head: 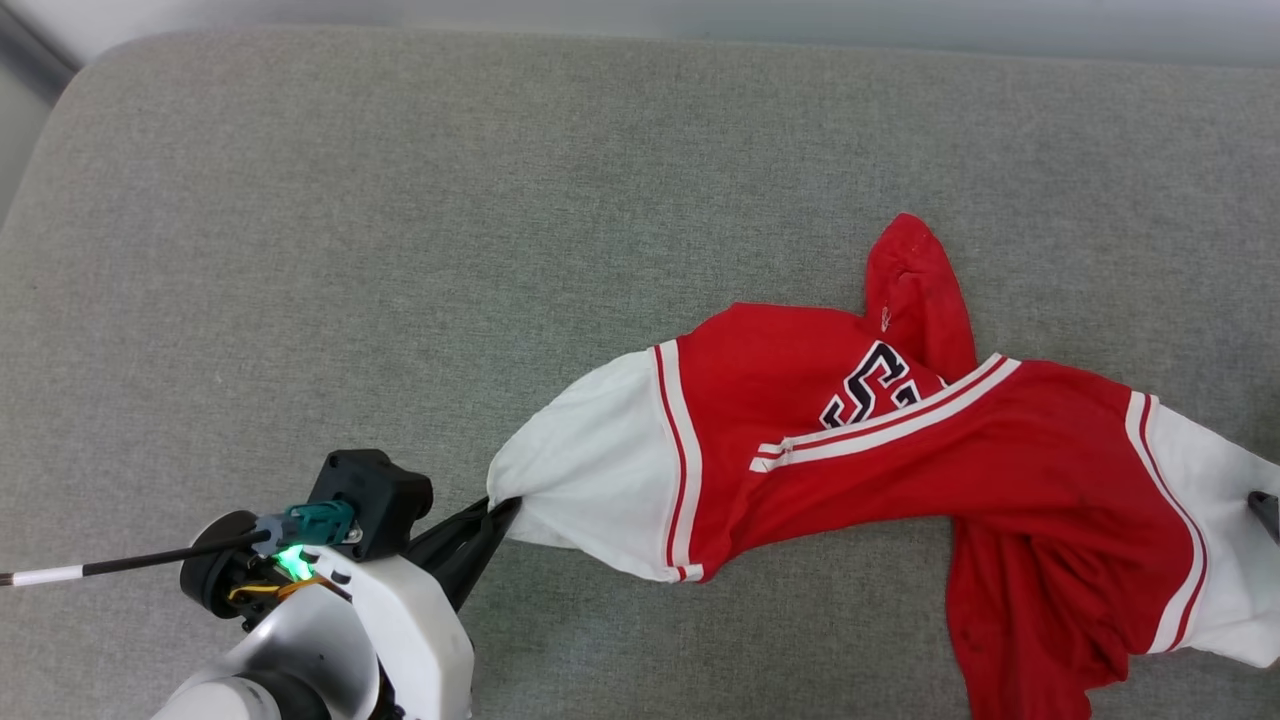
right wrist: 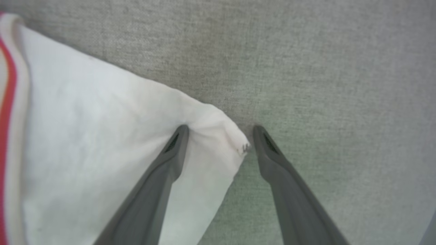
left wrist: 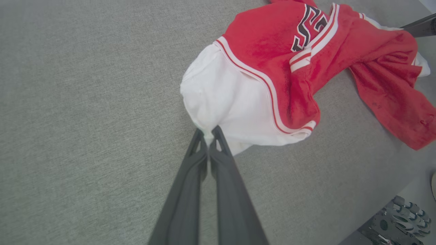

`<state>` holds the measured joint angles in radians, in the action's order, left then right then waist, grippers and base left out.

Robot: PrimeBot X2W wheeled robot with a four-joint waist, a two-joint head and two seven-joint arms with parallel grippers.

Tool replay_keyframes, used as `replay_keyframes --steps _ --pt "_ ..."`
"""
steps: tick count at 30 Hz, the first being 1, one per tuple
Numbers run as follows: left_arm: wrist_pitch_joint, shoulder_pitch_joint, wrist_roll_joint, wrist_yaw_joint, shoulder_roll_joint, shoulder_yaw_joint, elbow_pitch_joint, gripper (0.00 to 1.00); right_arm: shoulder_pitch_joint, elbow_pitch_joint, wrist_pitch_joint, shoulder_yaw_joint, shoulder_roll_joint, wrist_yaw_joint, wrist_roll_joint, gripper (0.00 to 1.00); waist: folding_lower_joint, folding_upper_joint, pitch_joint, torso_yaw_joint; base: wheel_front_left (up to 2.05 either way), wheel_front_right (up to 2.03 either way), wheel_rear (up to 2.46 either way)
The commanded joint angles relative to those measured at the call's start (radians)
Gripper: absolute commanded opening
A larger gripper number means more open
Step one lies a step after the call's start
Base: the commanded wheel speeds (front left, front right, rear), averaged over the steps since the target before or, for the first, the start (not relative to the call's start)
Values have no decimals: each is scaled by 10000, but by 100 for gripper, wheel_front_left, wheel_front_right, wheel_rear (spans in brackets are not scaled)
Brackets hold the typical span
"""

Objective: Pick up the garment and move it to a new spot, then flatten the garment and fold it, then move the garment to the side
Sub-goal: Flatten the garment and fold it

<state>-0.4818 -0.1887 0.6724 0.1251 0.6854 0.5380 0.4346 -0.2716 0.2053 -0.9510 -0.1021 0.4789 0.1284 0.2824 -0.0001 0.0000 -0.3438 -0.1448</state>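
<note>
The garment [head: 900, 450], a red jersey T-shirt with white sleeves and black-white lettering, lies crumpled across the right half of the grey cushion [head: 400, 250]. My left gripper [head: 500, 512] is shut on the edge of its left white sleeve [left wrist: 231, 105], pinched at the fingertips [left wrist: 207, 136]. My right gripper [right wrist: 219, 136] stands open over the corner of the other white sleeve [right wrist: 102, 136]; one finger rests on the cloth, the other on the bare cushion. A sliver of that right gripper [head: 1265, 510] shows at the right edge of the head view.
The grey cushion stretches wide and bare to the left and back of the garment. Its front edge [left wrist: 391, 194] drops off at the lower right of the left wrist view, with dark machine parts [left wrist: 398, 221] below. A thin black-and-white rod [head: 100, 568] sticks out from my left wrist.
</note>
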Motion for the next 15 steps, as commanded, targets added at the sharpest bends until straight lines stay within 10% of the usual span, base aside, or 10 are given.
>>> replay_keyframes --steps 1,2,15 --pt "44 -86 -35 -21 -29 -11 -66 0 338 565 -44 558 -464 48 239 47 1 0 -13 -40 0 0 0" --pt "66 -83 -20 -36 -30 -8 -113 0 381 631 4 686 -450 48 262 0 1 0 6 -43 0 0 0" --pt "595 147 167 135 221 -586 -477 0 -263 79 1756 852 794 17 1042 0 1 0 1622 369 0 0 0"
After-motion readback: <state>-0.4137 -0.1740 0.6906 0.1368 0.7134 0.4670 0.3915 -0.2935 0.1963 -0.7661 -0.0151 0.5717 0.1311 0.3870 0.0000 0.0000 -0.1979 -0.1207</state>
